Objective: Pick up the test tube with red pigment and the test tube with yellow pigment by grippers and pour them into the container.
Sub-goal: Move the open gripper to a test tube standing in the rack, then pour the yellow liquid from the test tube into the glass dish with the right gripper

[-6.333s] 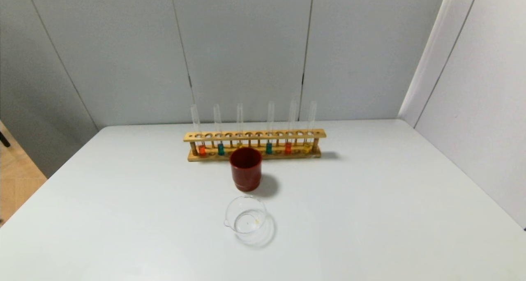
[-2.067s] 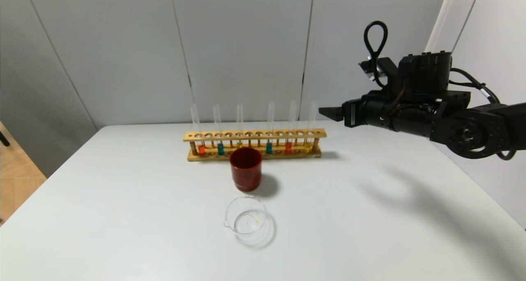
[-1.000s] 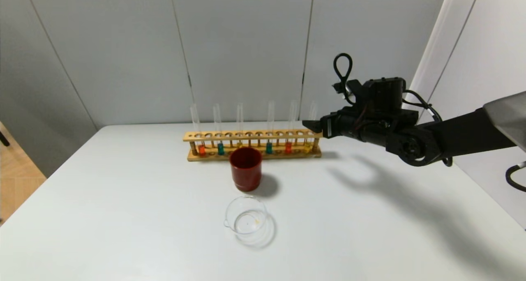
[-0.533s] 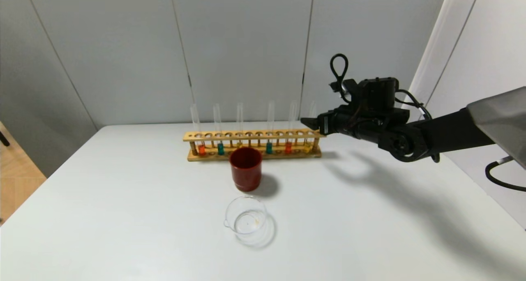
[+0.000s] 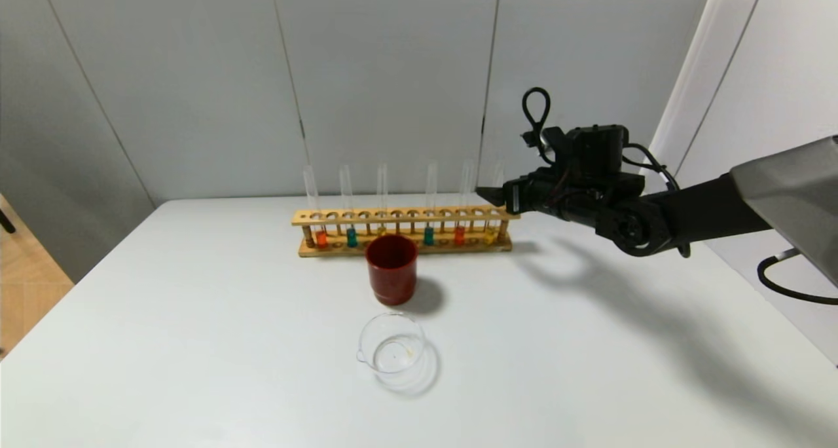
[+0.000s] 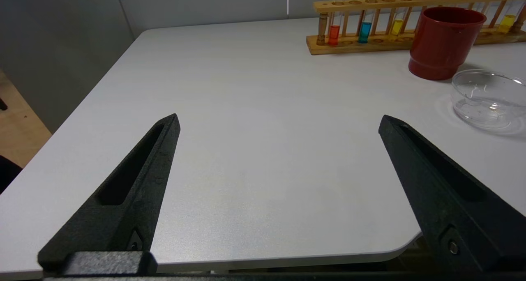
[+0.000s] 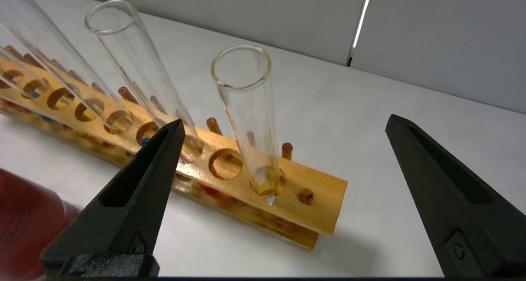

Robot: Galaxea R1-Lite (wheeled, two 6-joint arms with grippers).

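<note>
The right gripper (image 7: 283,127) is held with its jaws spread wide and nothing between them but air and the upper part of one tube. It is positioned at the right end of the wooden test tube rack (image 5: 406,230), level with the tube tops.

The test tube with yellow pigment (image 7: 248,116) stands upright in the end hole of the rack, framed between the jaws but nearer one finger than the other; no contact is visible. The test tube with red pigment (image 5: 460,209) stands in the rack two holes farther in.

For a sound grasp, the gripper is best centred on the yellow tube first, so that both fingers meet the glass together and the tube is not tilted against the rack hole. The neighbouring tube should be kept outside the jaws. The glass is likely slippery, so closure should be gentle and the lift straight up.

The glass container (image 5: 391,350) sits in front of the rack, nearer than the dark red cup (image 5: 391,268). The left gripper (image 6: 279,123) is parked wide open and empty, well clear of the rack.
</note>
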